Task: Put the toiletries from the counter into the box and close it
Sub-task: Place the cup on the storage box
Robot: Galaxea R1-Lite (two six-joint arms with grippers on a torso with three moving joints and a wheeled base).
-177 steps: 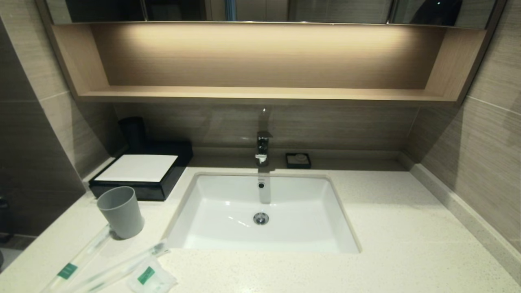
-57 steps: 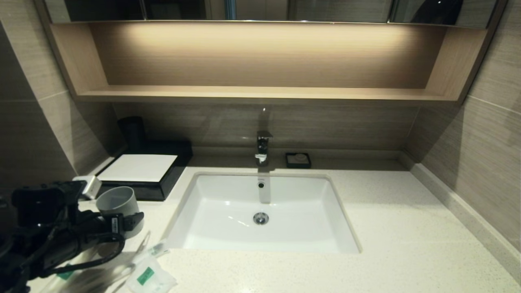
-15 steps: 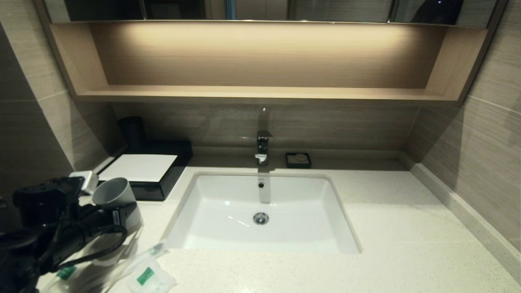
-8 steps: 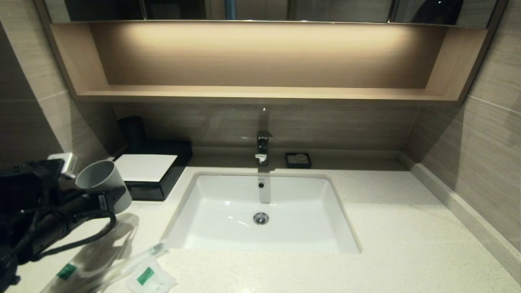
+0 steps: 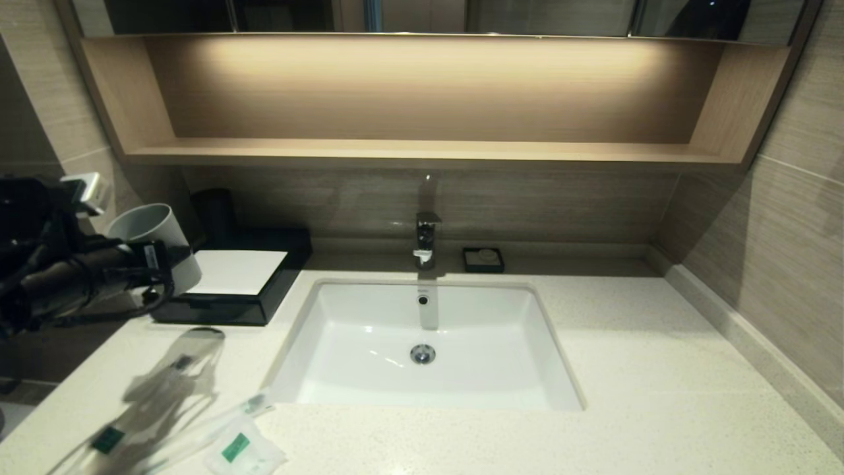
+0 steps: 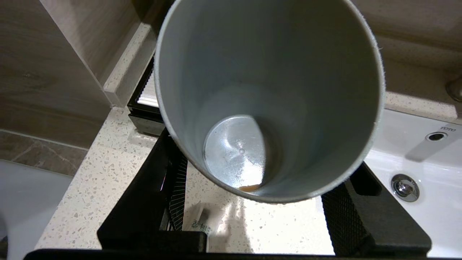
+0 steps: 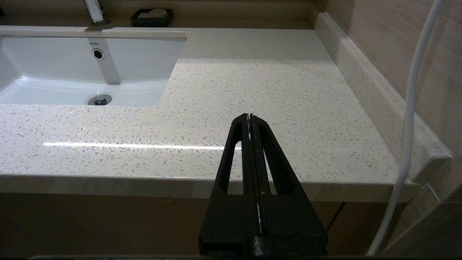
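Note:
My left gripper (image 5: 165, 254) is shut on the grey cup (image 5: 148, 231) and holds it tilted in the air above the left end of the counter (image 5: 626, 369), just in front of the black box (image 5: 254, 300). In the left wrist view the cup (image 6: 267, 90) fills the frame between my black fingers (image 6: 173, 187), with the box (image 6: 142, 108) behind it. The toiletries lie at the counter's front left: two clear wrapped sticks (image 5: 109, 439) (image 5: 217, 422) and a white sachet (image 5: 242, 450). My right gripper (image 7: 249, 117) is shut and empty before the counter's front right edge.
A white sink (image 5: 369, 316) with a tap (image 5: 425, 237) sits in the middle of the counter. A small black soap dish (image 5: 483, 260) stands behind it. A dark cylinder (image 5: 214, 211) stands behind the box. A wooden shelf (image 5: 422, 152) runs above.
My left gripper has lifted the grey cup up off the counter and carried it back and to the left. The sticks that lay under it now show, in the arm's shadow.

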